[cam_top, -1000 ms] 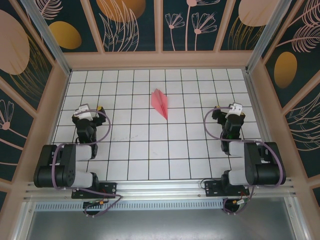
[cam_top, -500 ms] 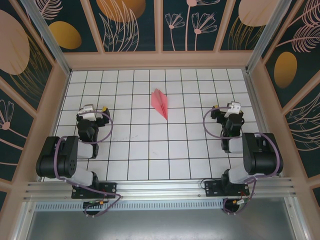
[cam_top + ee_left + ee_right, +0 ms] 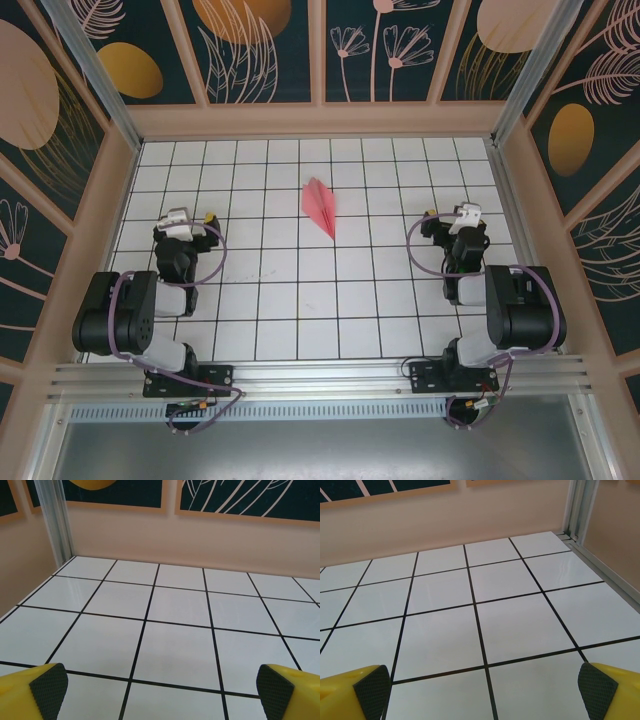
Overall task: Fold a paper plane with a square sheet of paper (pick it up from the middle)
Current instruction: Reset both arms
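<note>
The pink paper lies folded as a slim pointed paper plane (image 3: 320, 207), flat on the white grid table (image 3: 300, 300) a little behind its middle, nose toward the front. My left gripper (image 3: 181, 222) hangs low over the left side of the table, several tiles from the plane, and is open. In the left wrist view its yellow fingers (image 3: 35, 692) stand wide apart over bare tiles, the left gripper (image 3: 161, 697) holding nothing. My right gripper (image 3: 463, 218) is over the right side, equally far from the plane. It is open too, the right gripper (image 3: 485, 692) having bare tiles between its pads (image 3: 595, 690).
Wooden walls with dark flower panels (image 3: 320, 60) close in the table at the back and both sides. An aluminium post (image 3: 57, 520) stands at the back left corner and another post (image 3: 580, 507) at the back right. Both arm bases sit on the near rail (image 3: 320, 375).
Both arms' elbows moved slightly forward early in the second, the left gripper shifting a little right. Since then nothing has moved. The plane has stayed put.
</note>
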Available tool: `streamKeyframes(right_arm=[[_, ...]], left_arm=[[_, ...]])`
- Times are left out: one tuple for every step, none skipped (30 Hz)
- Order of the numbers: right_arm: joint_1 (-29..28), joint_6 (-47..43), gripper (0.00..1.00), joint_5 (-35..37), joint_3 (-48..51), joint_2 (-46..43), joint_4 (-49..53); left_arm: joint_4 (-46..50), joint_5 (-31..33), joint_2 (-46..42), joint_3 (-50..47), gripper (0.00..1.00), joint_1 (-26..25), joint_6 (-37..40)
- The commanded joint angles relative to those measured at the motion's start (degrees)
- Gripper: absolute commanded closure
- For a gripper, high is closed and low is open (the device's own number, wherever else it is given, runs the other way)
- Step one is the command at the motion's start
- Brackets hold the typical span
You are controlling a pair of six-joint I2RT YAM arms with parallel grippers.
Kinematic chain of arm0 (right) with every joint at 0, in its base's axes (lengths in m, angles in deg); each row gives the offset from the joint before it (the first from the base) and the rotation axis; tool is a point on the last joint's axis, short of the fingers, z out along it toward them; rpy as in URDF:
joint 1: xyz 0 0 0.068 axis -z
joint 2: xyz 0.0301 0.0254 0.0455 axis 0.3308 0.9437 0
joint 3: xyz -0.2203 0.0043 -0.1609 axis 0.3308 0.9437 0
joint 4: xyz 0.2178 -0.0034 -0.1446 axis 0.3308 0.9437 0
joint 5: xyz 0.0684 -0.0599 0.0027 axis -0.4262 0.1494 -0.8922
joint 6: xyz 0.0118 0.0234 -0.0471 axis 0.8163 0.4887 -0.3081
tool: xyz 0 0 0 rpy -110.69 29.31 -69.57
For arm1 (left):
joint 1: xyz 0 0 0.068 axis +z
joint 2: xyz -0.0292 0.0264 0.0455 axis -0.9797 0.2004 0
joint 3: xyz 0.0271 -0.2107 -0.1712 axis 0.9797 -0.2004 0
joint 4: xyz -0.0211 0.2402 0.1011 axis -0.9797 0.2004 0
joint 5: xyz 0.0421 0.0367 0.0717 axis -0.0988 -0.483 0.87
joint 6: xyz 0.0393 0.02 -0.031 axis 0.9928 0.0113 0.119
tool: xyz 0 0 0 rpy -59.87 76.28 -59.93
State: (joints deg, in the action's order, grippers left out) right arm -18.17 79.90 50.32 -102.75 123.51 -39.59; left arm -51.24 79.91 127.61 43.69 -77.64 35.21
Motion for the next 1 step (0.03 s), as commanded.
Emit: streamKeyframes(right_arm=[[0.5,0.6,0.01,-2.2,-0.4,0.3,-2.0]], left_arm=[[-2.4,0.8,0.3,0.5,0.01,-0.3,1.1]])
